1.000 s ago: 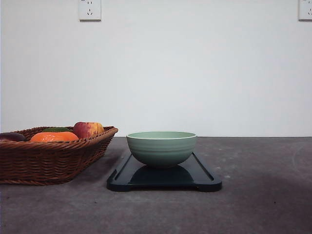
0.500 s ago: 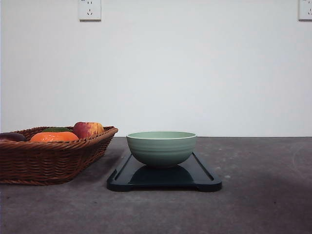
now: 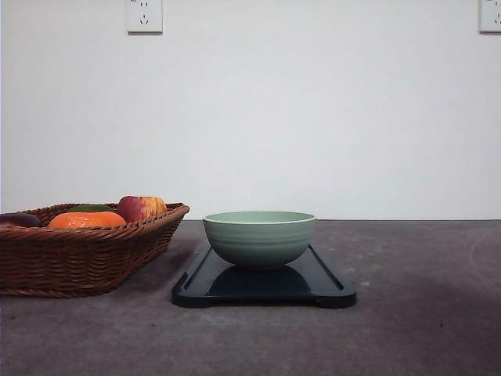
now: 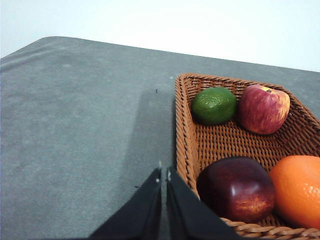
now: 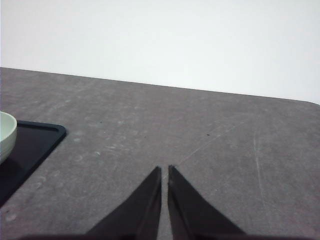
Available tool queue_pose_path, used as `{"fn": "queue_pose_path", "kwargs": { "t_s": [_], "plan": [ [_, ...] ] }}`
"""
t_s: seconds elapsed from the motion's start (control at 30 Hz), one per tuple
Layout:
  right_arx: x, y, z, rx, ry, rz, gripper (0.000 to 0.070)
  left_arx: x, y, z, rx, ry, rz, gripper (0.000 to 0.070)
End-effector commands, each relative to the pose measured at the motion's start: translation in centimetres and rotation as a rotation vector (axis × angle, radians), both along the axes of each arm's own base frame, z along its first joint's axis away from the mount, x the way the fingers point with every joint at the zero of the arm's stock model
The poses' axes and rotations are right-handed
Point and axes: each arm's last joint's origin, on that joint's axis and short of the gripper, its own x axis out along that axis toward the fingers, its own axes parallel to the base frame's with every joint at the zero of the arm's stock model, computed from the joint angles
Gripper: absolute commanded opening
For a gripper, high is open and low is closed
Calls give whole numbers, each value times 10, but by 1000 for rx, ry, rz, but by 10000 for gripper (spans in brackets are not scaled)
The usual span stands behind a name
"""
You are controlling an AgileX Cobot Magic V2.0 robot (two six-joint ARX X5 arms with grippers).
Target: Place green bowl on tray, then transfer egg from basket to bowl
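Grey tabletop (image 3: 423,329), white wall behind. Both grippers — left gripper (image 4: 163,176), right gripper (image 5: 164,172) — have jaws pressed together, empty. Green bowl (image 3: 259,238) sits on the tray (image 3: 329,291); basket (image 4: 187,145) just beside the left jaws.

You face a plain white wall (image 3: 313,117) carrying two outlets (image 3: 144,16), one at each upper corner. Below it lies a dark grey tabletop (image 3: 423,313), evenly lit.
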Motion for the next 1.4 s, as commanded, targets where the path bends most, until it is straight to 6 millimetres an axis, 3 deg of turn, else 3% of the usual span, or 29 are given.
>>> {"fn": "queue_pose_path", "kwargs": {
  "t_s": [0.0,1.37],
  "plan": [
    [0,0,-1,11,-2,-4,15,1,0,-7,6,22,4,8],
    [0,0,-1,11,-2,-4,15,1,0,-7,6,22,4,8]
  ]
}}
